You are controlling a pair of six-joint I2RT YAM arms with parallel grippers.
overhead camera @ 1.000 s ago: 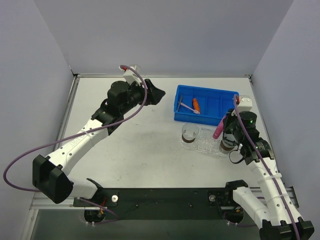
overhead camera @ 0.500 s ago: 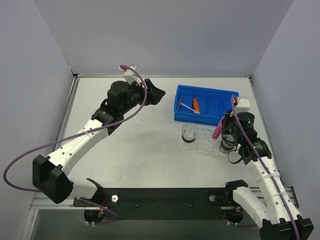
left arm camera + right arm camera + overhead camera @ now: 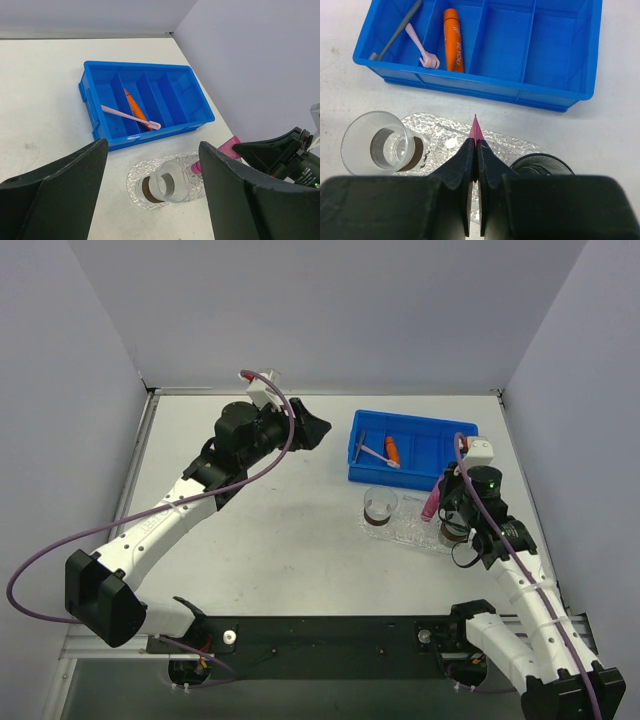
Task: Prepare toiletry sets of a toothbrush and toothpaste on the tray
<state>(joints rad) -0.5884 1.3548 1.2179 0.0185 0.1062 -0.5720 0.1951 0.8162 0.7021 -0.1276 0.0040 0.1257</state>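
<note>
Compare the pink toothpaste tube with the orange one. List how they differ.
Colour: the pink tube is magenta, the orange tube orange.
Grip: the pink tube is pinched in the right gripper; the orange tube lies free.
Place and pose: the pink tube hangs steeply tilted over the tray; the orange tube lies flat in a compartment of the blue bin.
Both are small tubes.

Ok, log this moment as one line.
right gripper: shut on pink toothpaste over tray | left gripper: open, empty | orange toothpaste, toothbrush: in blue bin
</note>
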